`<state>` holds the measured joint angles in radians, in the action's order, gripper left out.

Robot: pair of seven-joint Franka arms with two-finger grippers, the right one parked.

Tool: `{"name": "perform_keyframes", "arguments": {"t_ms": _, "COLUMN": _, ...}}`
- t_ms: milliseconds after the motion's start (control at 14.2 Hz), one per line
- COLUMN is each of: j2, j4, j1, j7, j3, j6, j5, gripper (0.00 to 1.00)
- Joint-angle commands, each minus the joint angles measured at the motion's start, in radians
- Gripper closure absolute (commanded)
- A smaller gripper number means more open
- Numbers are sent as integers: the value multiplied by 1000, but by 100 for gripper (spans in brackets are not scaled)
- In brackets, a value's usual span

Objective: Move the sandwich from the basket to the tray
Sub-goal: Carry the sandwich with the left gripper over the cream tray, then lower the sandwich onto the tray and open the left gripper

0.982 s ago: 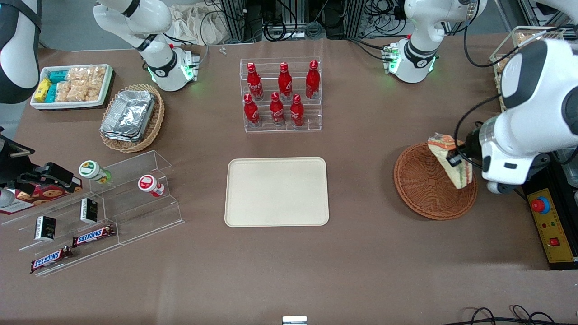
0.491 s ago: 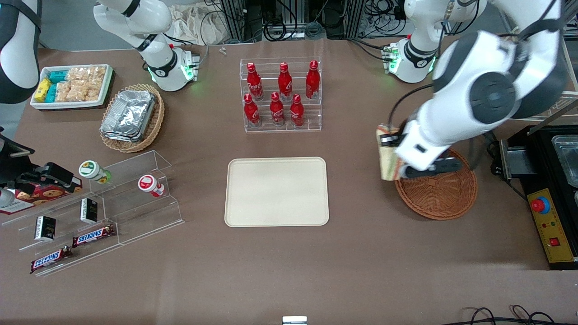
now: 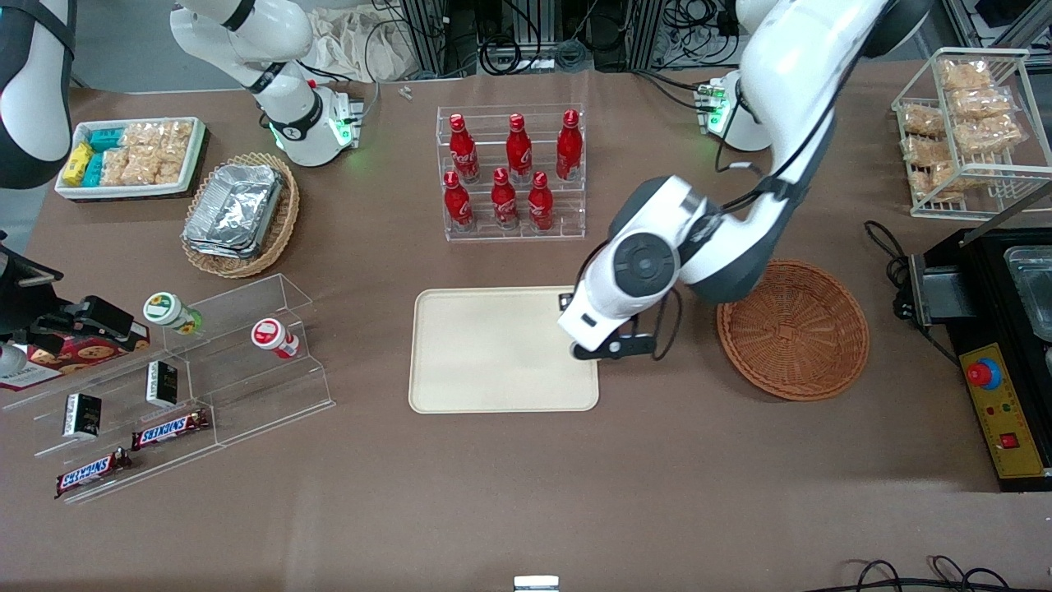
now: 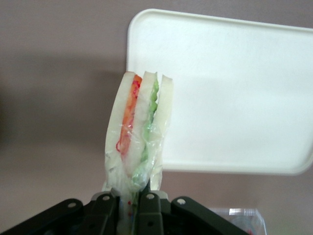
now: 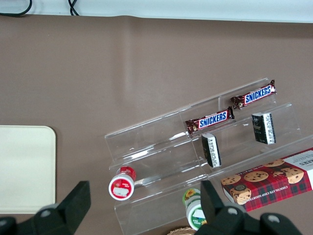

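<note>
A: Where is the sandwich [image 4: 138, 132]?

B: Pinched in the gripper [image 4: 128, 205], whose fingers [image 4: 146, 210] are closed tight on its plastic-wrapped lower end. It stands upright, 3 bread layers showing with orange-red and green filling between them.

A: And the tray [image 4: 230, 88]?

B: Below it. The sandwich hangs over the tray's edge, partly over bare brown table [image 4: 54, 98].

A: From the front?

B: The left arm [image 3: 657, 263] covers the sandwich there, over the tray's [image 3: 493, 349] end nearest the basket [image 3: 793, 329], which lies just beside it holding nothing.
</note>
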<state>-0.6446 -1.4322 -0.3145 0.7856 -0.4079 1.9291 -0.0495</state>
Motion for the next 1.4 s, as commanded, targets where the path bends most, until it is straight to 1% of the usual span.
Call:
{"name": "perform_keyframes", "arguments": {"t_ms": 0, "j2": -81, "j4": 36, "j1": -32, "j7": 57, "j3": 0, "j6": 63, "j5": -58, "gripper": 100}}
{"name": "perform_keyframes", "arguments": {"t_ms": 140, "j2": -124, "j4": 38, "j1": -40, "j7": 58, "j3": 0, "j6": 109, "j5": -82, "gripper": 100}}
{"name": "perform_keyframes", "arguments": {"t_ms": 421, "j2": -148, "j4": 36, "j1": -49, "j7": 60, "j3": 3, "j6": 125, "j5": -124, "gripper": 100}}
{"name": "perform_keyframes", "arguments": {"t_ms": 491, "j2": -161, "j4": 39, "j1": -49, "j7": 69, "j3": 3, "j6": 128, "j5": -131, "gripper": 98}}
{"name": "perform_keyframes", "arguments": {"t_ms": 561, "j2": -167, "j4": 39, "j1": -49, "j7": 92, "j3": 3, "j6": 133, "j5": -148, "gripper": 89}}
{"name": "perform_keyframes", "arguments": {"t_ms": 632, "j2": -170, "j4": 39, "j1": -49, "j7": 113, "j3": 3, "j6": 134, "j5": -170, "gripper": 65}}
{"name": "perform_keyframes", "arguments": {"t_ms": 702, "j2": -173, "j4": 39, "j1": -49, "j7": 127, "j3": 3, "j6": 134, "j5": -182, "gripper": 19}}
{"name": "perform_keyframes", "arguments": {"t_ms": 772, "j2": -175, "j4": 39, "j1": -49, "j7": 129, "j3": 3, "j6": 134, "j5": -199, "gripper": 1}}
{"name": "perform_keyframes", "arguments": {"t_ms": 842, "j2": -175, "j4": 39, "j1": -49, "j7": 130, "j3": 3, "j6": 134, "j5": -211, "gripper": 0}}
{"name": "perform_keyframes", "arguments": {"t_ms": 1123, "j2": -165, "j4": 41, "j1": -48, "j7": 124, "j3": 3, "j6": 134, "j5": -214, "gripper": 0}}
{"name": "perform_keyframes", "arguments": {"t_ms": 1333, "j2": -126, "j4": 59, "j1": -44, "j7": 130, "j3": 4, "j6": 117, "j5": -214, "gripper": 0}}
